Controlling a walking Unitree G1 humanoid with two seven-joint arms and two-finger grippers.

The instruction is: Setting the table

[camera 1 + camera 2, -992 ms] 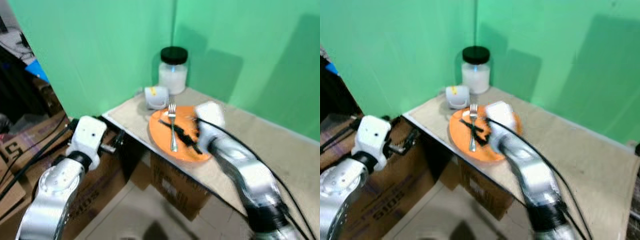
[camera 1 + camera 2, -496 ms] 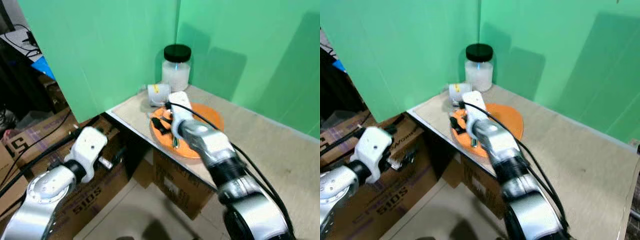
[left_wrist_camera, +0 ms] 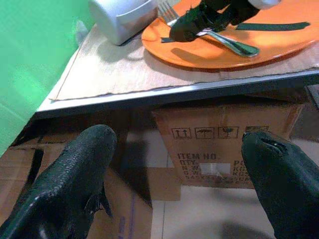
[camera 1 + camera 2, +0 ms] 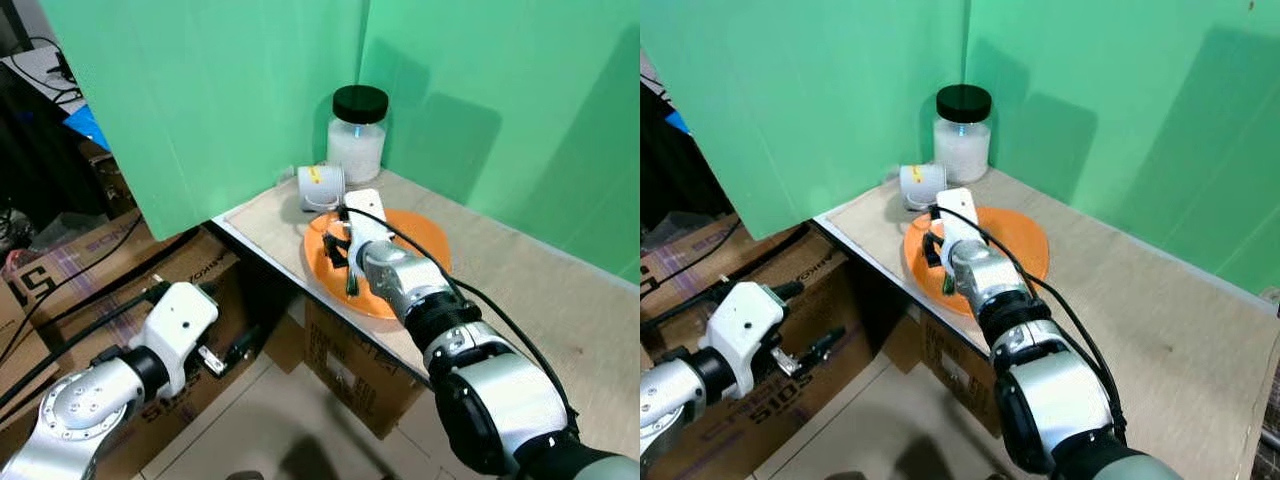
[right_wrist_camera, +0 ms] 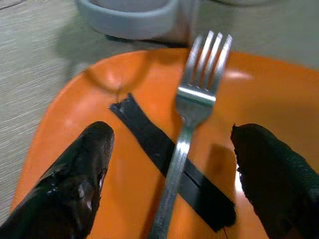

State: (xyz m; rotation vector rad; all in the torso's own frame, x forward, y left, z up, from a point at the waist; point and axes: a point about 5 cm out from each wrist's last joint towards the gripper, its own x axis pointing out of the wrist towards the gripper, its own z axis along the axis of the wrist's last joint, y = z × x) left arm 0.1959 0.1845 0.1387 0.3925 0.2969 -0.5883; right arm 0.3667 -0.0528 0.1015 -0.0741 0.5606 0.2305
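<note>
An orange plate [image 4: 425,238] lies at the near-left corner of the table [image 4: 530,290]. A silver fork [image 5: 198,93] rests on it, crossing a strip of black tape [image 5: 149,137]. My right gripper [image 5: 174,137] hovers low over the plate's left part, open, with one finger on each side of the fork's handle and neither touching it. From the left wrist view the fork [image 3: 234,45] sits under those black fingers. My left gripper [image 3: 179,144] hangs open beyond the table edge, beside the cardboard boxes.
A grey mug [image 4: 320,187] lies on its side just behind the plate. A jar with a black lid [image 4: 357,135] stands in the corner against the green walls. Cardboard boxes [image 4: 340,360] and cables sit under and left of the table.
My right arm has swung leftward, so the wrist now sits over the plate with the fingers astride the fork. The left arm has dropped lower beside the boxes. The camera shifted slightly.
</note>
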